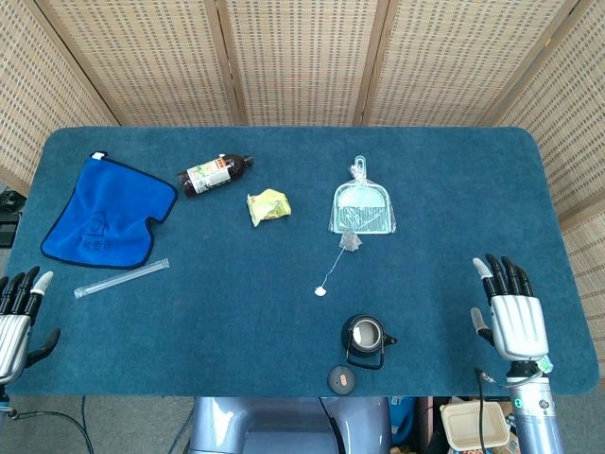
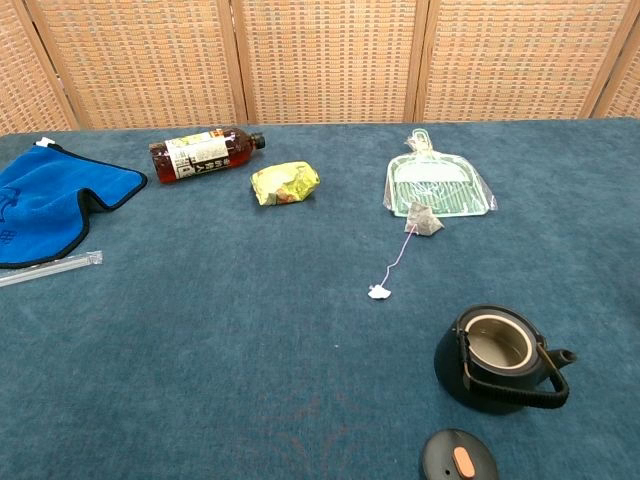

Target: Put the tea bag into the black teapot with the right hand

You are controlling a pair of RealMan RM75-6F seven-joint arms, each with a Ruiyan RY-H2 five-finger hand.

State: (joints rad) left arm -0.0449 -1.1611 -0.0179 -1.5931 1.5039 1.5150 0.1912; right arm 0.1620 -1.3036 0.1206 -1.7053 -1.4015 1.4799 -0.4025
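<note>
The tea bag (image 1: 352, 241) (image 2: 423, 219) lies on the blue table at the near edge of a pale green dustpan, its string running down-left to a small white tag (image 1: 319, 291) (image 2: 378, 292). The black teapot (image 1: 366, 337) (image 2: 499, 357) stands open near the table's front edge, its lid (image 1: 342, 379) (image 2: 458, 460) lying beside it, closer to me. My right hand (image 1: 510, 307) hovers open at the front right, well right of the teapot, holding nothing. My left hand (image 1: 17, 317) hovers open at the front left edge. Neither hand shows in the chest view.
A pale green dustpan (image 1: 363, 205) (image 2: 437, 186) lies behind the tea bag. A yellow-green packet (image 1: 267, 205) (image 2: 284, 182), a dark bottle (image 1: 214, 174) (image 2: 205, 153) on its side, a blue cloth (image 1: 106, 210) (image 2: 45, 197) and a wrapped straw (image 1: 121, 278) (image 2: 48, 268) lie to the left.
</note>
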